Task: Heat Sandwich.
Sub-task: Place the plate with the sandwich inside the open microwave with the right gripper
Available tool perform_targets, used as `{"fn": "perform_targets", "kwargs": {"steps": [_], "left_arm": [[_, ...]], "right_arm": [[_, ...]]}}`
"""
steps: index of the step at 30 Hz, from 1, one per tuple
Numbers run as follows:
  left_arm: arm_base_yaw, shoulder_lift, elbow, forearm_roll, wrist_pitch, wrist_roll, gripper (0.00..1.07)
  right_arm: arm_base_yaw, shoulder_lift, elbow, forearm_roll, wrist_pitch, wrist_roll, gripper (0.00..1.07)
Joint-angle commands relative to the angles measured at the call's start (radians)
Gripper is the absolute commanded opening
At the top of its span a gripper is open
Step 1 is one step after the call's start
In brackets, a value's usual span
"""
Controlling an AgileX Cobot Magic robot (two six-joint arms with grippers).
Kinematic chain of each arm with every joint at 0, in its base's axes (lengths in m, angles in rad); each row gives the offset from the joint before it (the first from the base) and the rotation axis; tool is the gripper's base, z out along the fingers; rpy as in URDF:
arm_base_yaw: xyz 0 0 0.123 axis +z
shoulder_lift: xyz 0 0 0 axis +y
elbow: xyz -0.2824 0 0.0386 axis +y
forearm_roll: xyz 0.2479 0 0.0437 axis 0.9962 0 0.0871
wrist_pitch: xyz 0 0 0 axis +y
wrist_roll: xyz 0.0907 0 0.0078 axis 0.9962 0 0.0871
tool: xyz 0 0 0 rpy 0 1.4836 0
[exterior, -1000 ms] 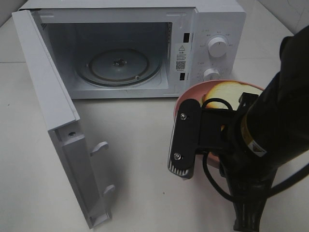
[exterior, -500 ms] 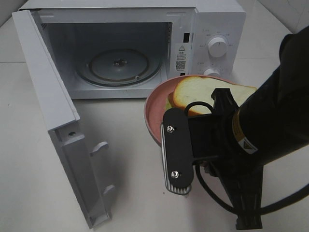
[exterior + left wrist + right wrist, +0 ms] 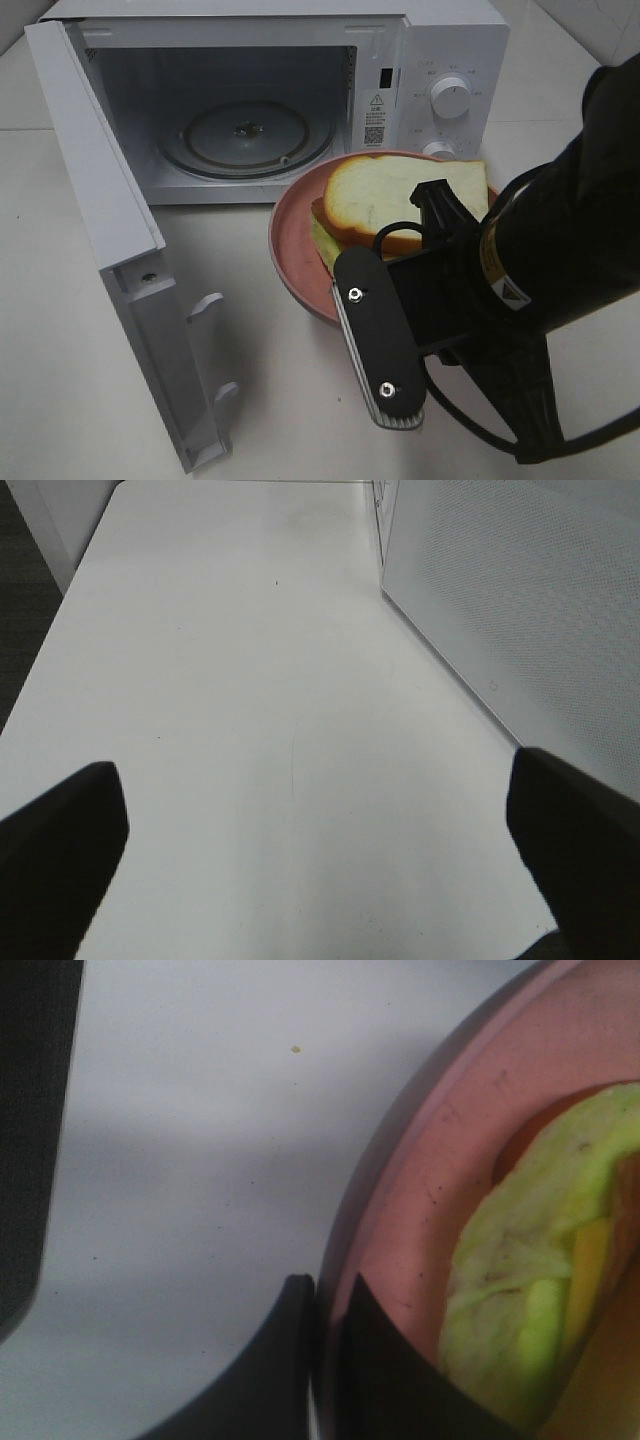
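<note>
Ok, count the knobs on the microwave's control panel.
2. The upper knob sits high on the microwave panel; the lower knob is directly below, partly hidden behind the pink plate.

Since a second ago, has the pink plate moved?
Yes. The pink plate, carrying the sandwich, has moved left, away from the microwave's lower knob and toward its open door.

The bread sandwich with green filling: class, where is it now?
In the exterior high view, the sandwich lies on the round pink plate, right of centre, before the open white microwave.
</note>
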Motion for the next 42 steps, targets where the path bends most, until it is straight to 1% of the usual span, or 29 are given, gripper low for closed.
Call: {"fn": "perform_targets", "kwargs": {"steps": [1,3,4,7,10,12,13,15,16,17,19,24,35,39,42], "left_arm": [[-0.001,-0.017,0.0,-0.001,-0.012,0.0,0.98],[-0.001,-0.017,0.0,-0.001,-0.012,0.0,0.98],[-0.001,-0.017,0.0,-0.001,-0.012,0.0,0.98],[-0.001,-0.017,0.0,-0.001,-0.012,0.0,0.98],[-0.001,-0.017,0.0,-0.001,-0.012,0.0,0.98],[-0.001,-0.017,0.0,-0.001,-0.012,0.0,0.98],[-0.001,-0.017,0.0,-0.001,-0.012,0.0,0.98],[-0.001,-0.017,0.0,-0.001,-0.012,0.0,0.98],[-0.001,-0.017,0.0,-0.001,-0.012,0.0,0.98],[-0.001,-0.017,0.0,-0.001,-0.012,0.0,0.98],[-0.001,-0.017,0.0,-0.001,-0.012,0.0,0.98],[-0.001,-0.017,0.0,-0.001,-0.012,0.0,0.98],[-0.001,-0.017,0.0,-0.001,-0.012,0.0,0.98],[-0.001,-0.017,0.0,-0.001,-0.012,0.0,0.98],[-0.001,-0.017,0.0,-0.001,-0.012,0.0,0.98]], "right_arm": [[-0.058,-0.01,0.001,0.025,-0.028,-0.107,0.02],[-0.105,-0.01,0.001,0.063,-0.04,-0.226,0.02],[-0.105,-0.01,0.001,0.063,-0.04,-0.226,0.02],[-0.156,-0.01,0.001,0.093,-0.07,-0.36,0.02],[-0.173,-0.01,0.001,0.104,-0.087,-0.416,0.02],[-0.205,-0.01,0.001,0.163,-0.116,-0.526,0.02],[-0.205,-0.01,0.001,0.163,-0.116,-0.526,0.02],[-0.226,-0.01,0.001,0.217,-0.13,-0.617,0.02],[-0.245,-0.01,0.001,0.263,-0.136,-0.69,0.02],[-0.245,-0.01,0.001,0.263,-0.136,-0.69,0.02],[-0.277,-0.01,0.001,0.307,-0.152,-0.781,0.0],[-0.326,-0.01,0.001,0.323,-0.163,-0.872,0.0],[-0.328,-0.01,0.001,0.323,-0.152,-0.909,0.0],[-0.326,-0.005,0.001,0.369,-0.154,-0.935,0.0],[-0.326,0.021,-0.001,0.432,-0.16,-0.992,0.0]]}}
